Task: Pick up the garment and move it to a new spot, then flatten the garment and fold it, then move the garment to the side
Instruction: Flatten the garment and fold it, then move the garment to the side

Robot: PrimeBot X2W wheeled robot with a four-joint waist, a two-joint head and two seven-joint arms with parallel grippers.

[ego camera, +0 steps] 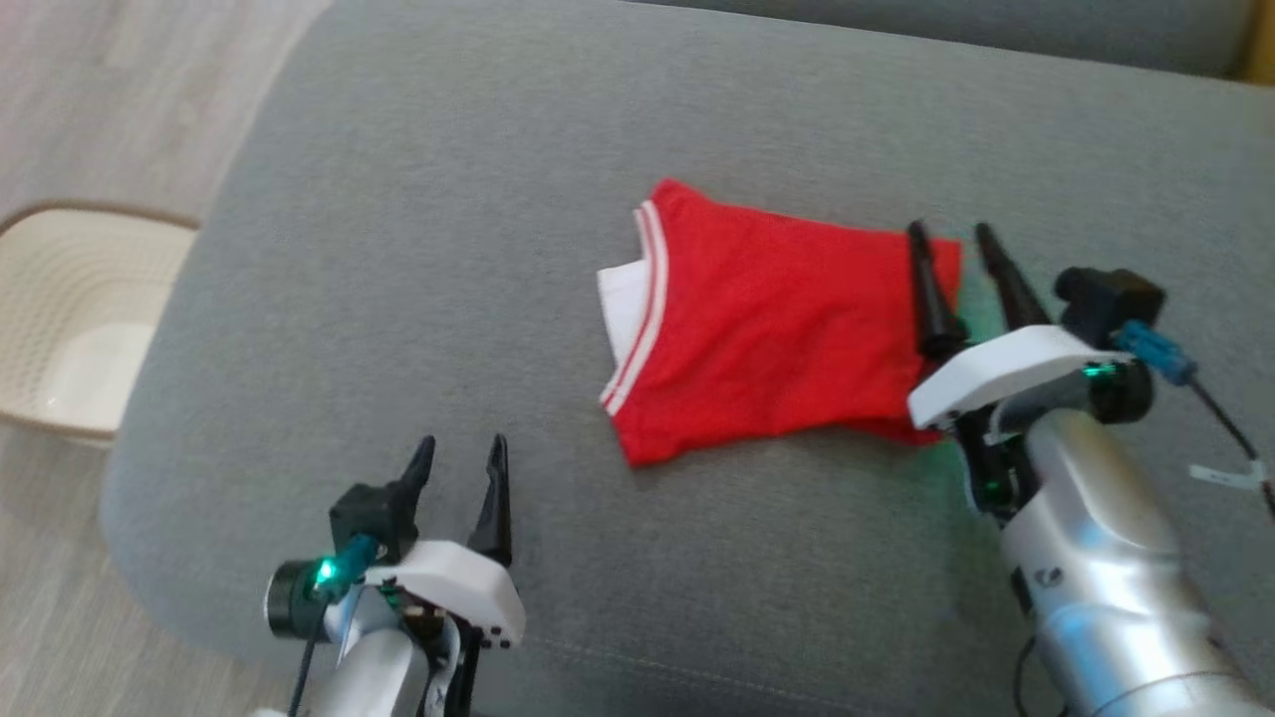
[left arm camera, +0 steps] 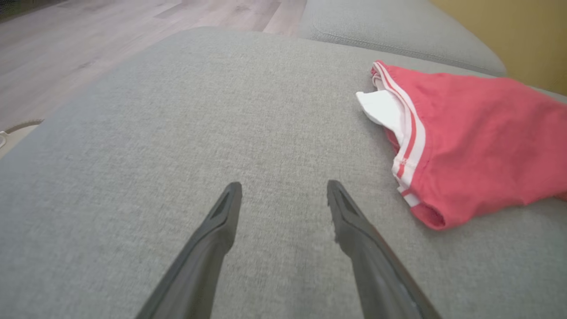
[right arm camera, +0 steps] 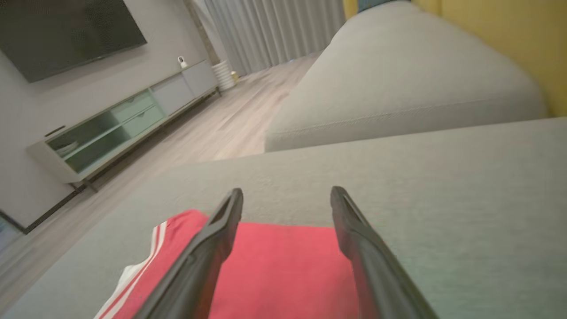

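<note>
**A:** Where is the garment?

**B:** The garment lies folded into a rough rectangle on the grey woven sofa cushion, right of the middle in the head view. It is soft red cloth with white striped trim down its left edge, and a flap of the white inner side pokes out there.

**A:** And the right claw?

**B:** The right claw is released. Its two tapered dark fingers are spread with nothing between them. One finger is over the garment's right edge and the other over the grey just beyond it. The tips do not touch the cloth.

**A:** The left one?

**B:** The left claw is also released, above bare cushion near the rounded front corner and well apart from the garment.

**A:** Anything else?

**B:** A pale latticed basket with a brown rim stands on the light plank floor beside the cushion.
</note>
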